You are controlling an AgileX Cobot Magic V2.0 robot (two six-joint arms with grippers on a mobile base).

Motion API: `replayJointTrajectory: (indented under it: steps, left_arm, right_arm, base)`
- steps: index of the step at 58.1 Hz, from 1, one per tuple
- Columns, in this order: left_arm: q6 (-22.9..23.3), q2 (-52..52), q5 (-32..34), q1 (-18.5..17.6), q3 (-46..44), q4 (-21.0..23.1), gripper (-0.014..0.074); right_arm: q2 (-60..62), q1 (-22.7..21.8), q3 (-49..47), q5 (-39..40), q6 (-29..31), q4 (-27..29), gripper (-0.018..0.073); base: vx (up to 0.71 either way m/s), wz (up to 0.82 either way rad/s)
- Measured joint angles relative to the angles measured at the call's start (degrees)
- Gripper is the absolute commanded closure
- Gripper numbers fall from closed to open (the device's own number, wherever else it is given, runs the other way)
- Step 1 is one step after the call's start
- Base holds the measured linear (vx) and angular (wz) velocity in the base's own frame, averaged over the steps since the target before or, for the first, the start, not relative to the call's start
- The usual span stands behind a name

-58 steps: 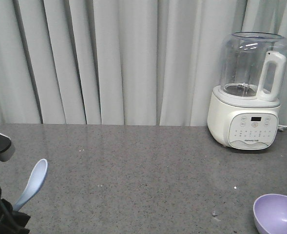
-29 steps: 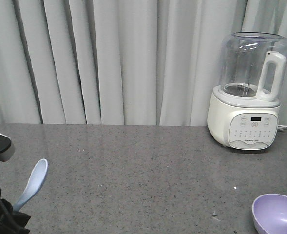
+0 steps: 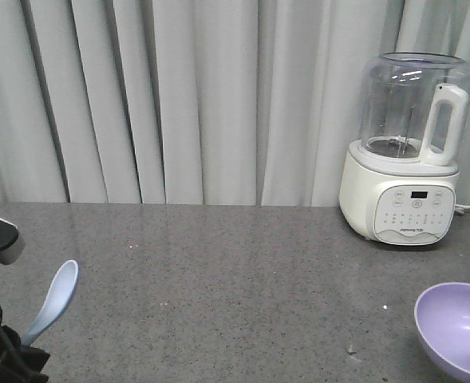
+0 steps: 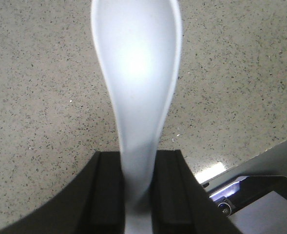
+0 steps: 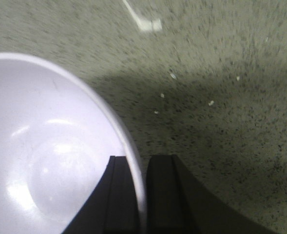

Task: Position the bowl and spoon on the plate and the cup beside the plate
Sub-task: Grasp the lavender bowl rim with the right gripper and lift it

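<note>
My left gripper (image 4: pixel 137 168) is shut on the handle of the pale blue spoon (image 4: pixel 136 73), whose scoop points away from me above the speckled counter. In the front view the spoon (image 3: pixel 53 301) stands tilted at the bottom left, above the dark left arm. My right gripper (image 5: pixel 139 168) is shut on the rim of the lavender bowl (image 5: pixel 46 156), one finger inside and one outside. In the front view the bowl (image 3: pixel 458 329) hangs at the bottom right corner, tilted. The plate and the cup are out of view.
A white blender with a clear jug (image 3: pixel 406 152) stands at the back right against grey curtains (image 3: pixel 179 96). The grey speckled counter (image 3: pixel 235 271) stretches between the two arms. A white scrap (image 5: pixel 145 22) lies on the counter ahead of the bowl.
The bowl has risen and tipped more toward the camera at the bottom right. The spoon and left arm have stayed put.
</note>
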State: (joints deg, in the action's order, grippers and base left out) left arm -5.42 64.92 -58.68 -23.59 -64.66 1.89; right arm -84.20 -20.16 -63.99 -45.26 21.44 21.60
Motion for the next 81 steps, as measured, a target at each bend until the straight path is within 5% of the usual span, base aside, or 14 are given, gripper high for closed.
replayJointTrajectory:
  steps: [21,46,69,81]
  left_arm:
    - [-0.52,0.00,0.00,0.00,0.00,0.00,0.0450]
    - [-0.52,0.00,0.00,0.00,0.00,0.00,0.0450]
    - [-0.52,0.00,-8.65,0.00,0.00,0.00,0.0450]
    - [-0.52,0.00,-5.94,0.00,0.00,0.00,0.0450]
  right_arm:
    - [15.15,19.06,0.00,-4.49,-0.70,-0.02,0.0454]
    - [19.13,39.20,3.79,-6.09,-3.26,0.11,0.0443]
    - [24.30,41.25,7.94,-4.85,-3.26,-0.12,0.0443]
    - [24.45,41.25,7.99,-4.67,-3.26,-0.12,0.0443]
  base:
    - [0.00,0.00]
    - [0.00,0.00]
    - [0.00,0.00]
    - [0.00,0.00]
